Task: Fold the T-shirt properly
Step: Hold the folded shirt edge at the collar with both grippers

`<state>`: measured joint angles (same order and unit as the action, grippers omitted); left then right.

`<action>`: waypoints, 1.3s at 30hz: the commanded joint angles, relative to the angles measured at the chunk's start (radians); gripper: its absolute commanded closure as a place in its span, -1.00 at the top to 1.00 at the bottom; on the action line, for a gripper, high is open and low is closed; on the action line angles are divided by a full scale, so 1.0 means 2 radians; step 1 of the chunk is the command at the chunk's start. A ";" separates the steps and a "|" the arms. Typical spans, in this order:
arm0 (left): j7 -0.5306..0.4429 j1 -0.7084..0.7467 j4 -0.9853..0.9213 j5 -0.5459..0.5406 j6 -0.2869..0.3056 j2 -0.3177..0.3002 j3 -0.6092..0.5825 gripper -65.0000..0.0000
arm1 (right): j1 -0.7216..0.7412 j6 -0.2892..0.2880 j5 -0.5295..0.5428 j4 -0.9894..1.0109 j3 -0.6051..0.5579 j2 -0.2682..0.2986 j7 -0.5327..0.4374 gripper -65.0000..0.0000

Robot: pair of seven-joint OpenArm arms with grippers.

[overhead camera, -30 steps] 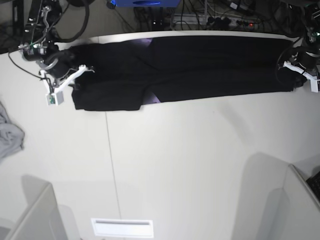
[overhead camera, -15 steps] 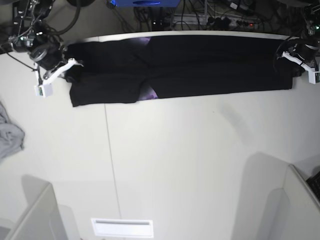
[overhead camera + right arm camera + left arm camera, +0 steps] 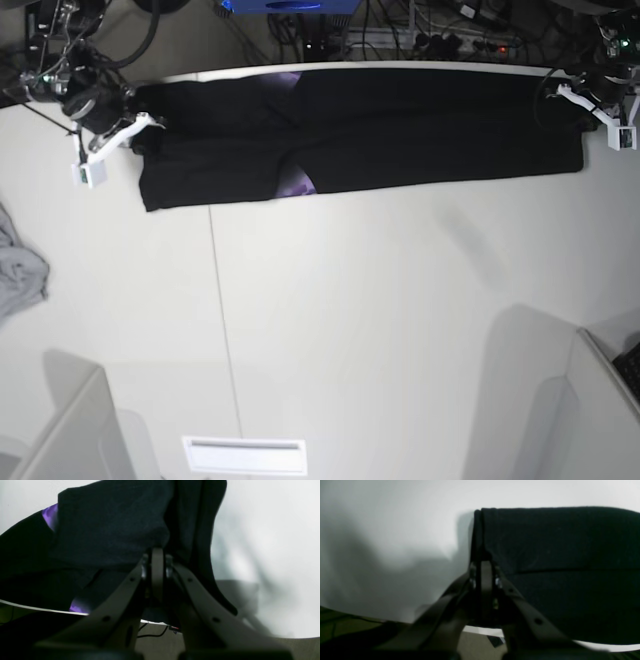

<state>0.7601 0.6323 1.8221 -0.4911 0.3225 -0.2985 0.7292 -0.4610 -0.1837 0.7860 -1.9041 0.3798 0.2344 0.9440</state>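
Along the far edge of the table (image 3: pixel 330 330), the T-shirt (image 3: pixel 400 130) lies stretched in a long, narrow band, already doubled lengthwise, with purple print peeking out near its middle. The crosswise folds look still undone (a judgement from its length). The left gripper (image 3: pixel 603 112) is clamped tight on the cloth's end by the far right corner; the right gripper (image 3: pixel 112 150) is likewise pinched shut on the other end near the far left corner. A small grey cloth (image 3: pixel 18 270) sits at the left edge. The whole near half of the table offers open room for folding.
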 commanded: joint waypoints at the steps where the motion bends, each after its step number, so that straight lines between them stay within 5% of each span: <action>1: -0.010 0.005 0.006 0.007 -0.001 -0.008 0.004 -1.00 | 0.001 -0.001 0.006 -0.007 0.003 0.007 -0.007 -1.00; 10: -0.010 0.012 0.006 0.005 -0.001 -0.008 0.003 -1.00 | 0.000 0.000 0.006 -0.007 0.005 0.015 0.009 -1.00; 17: -0.010 0.017 0.007 0.006 -0.001 -0.008 0.004 -1.00 | 0.000 0.000 0.007 -0.007 0.007 0.014 0.012 -0.39; 21: -0.010 0.017 0.008 0.005 -0.001 -0.008 0.008 -0.44 | -0.010 -0.001 0.010 -0.010 0.009 0.011 0.004 -0.09; 26: -0.010 0.024 0.027 0.002 -0.001 -0.006 0.009 0.26 | -0.035 -0.004 0.010 -0.036 0.034 0.001 -0.038 -0.09; 29: -0.011 0.033 0.051 0.000 -0.001 0.005 0.009 0.44 | -0.035 -0.016 0.010 -0.043 0.035 0.001 -0.037 -0.09; 33: -0.012 0.027 0.070 0.000 -0.001 0.045 0.046 0.21 | -0.031 -0.087 0.010 -0.043 0.034 -0.003 -0.037 -0.30; 35: -0.012 0.009 0.071 0.000 0.001 0.063 0.066 -0.25 | -0.024 -0.126 0.010 -0.042 0.033 -0.003 -0.037 -0.65; 37: -0.011 -0.004 0.067 0.000 0.020 0.077 0.080 -0.99 | -0.016 -0.142 0.009 -0.037 0.025 -0.003 -0.037 -1.00; 39: -0.011 -0.013 0.066 0.003 0.043 0.081 0.082 -1.00 | -0.012 -0.137 0.008 -0.029 0.010 -0.003 -0.037 -1.00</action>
<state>0.7540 0.6025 1.9411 -0.4778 0.4099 -0.1268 0.8867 -0.4831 -0.4541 0.7887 -1.9522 0.3946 0.2153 0.8833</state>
